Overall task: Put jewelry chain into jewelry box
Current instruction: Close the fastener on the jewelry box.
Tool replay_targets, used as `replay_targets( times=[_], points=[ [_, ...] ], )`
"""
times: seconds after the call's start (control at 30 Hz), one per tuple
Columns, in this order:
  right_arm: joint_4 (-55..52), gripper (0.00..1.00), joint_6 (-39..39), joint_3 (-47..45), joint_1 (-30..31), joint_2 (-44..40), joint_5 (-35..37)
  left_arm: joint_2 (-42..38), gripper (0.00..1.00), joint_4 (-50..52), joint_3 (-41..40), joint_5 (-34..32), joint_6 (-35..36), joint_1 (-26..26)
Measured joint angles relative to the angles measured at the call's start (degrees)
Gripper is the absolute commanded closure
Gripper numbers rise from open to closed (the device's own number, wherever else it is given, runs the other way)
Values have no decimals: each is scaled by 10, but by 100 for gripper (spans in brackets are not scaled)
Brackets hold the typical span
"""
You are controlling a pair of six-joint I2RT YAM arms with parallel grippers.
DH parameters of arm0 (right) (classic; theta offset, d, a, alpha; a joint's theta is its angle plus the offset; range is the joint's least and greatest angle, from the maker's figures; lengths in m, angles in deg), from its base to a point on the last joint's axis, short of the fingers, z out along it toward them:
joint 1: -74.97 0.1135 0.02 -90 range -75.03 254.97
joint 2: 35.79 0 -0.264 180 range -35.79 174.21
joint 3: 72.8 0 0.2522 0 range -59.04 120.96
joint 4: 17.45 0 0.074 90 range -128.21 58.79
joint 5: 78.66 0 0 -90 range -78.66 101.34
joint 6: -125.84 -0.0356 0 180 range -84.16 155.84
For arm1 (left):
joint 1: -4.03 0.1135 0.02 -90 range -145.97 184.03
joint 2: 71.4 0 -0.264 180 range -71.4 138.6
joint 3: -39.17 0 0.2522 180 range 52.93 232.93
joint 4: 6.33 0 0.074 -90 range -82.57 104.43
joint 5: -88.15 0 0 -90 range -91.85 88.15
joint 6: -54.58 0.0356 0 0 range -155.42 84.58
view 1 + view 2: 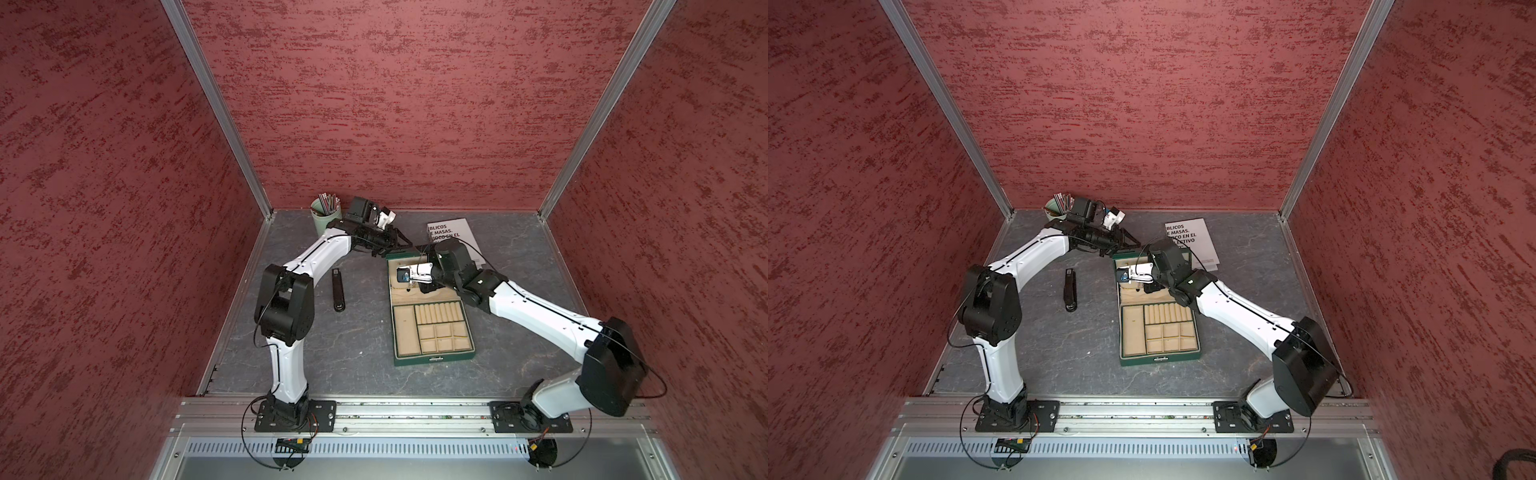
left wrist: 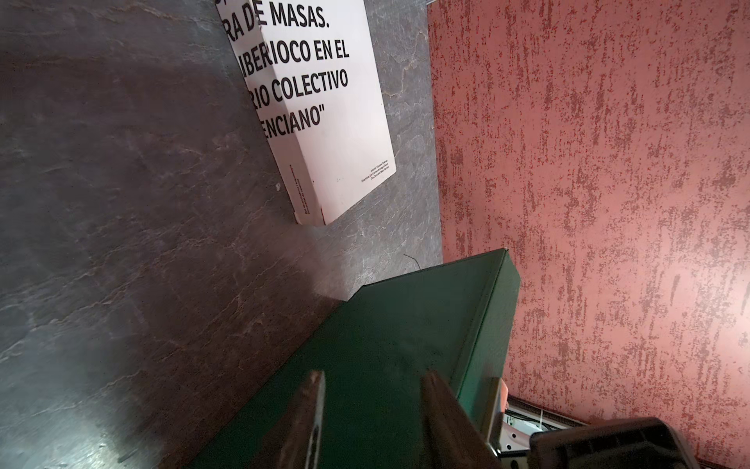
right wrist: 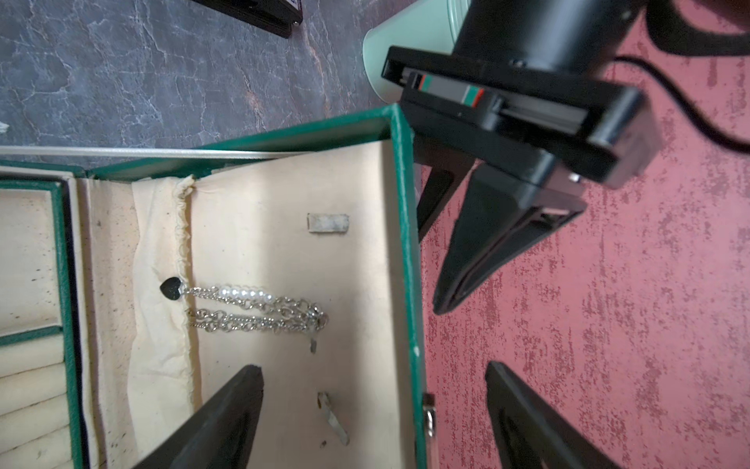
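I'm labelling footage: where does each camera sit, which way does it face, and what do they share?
Top views: high above the front rail, looking down on the box; both arms show.
Left wrist: behind the lid, facing its green back and the book; left gripper shows.
Right wrist: facing the lid's lining and chain; right gripper shows.
Shared: both wrists see the lid, opposite faces.

Beneath me lies a dark grey, stone-veined tabletop (image 1: 324, 353), dimmed by soft shadow. Ahead of me and to both sides rise red, mottled walls (image 1: 395, 104), joined at the corners by aluminium posts (image 1: 216, 104). Behind me runs an aluminium rail (image 1: 407, 415).
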Motion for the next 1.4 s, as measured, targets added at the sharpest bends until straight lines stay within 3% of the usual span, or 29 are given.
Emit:
replay_targets(
  times=[1.4],
  points=[
    [41, 36, 35, -2, 0, 18, 11, -1, 62, 2, 0, 1, 5, -1]
  ],
)
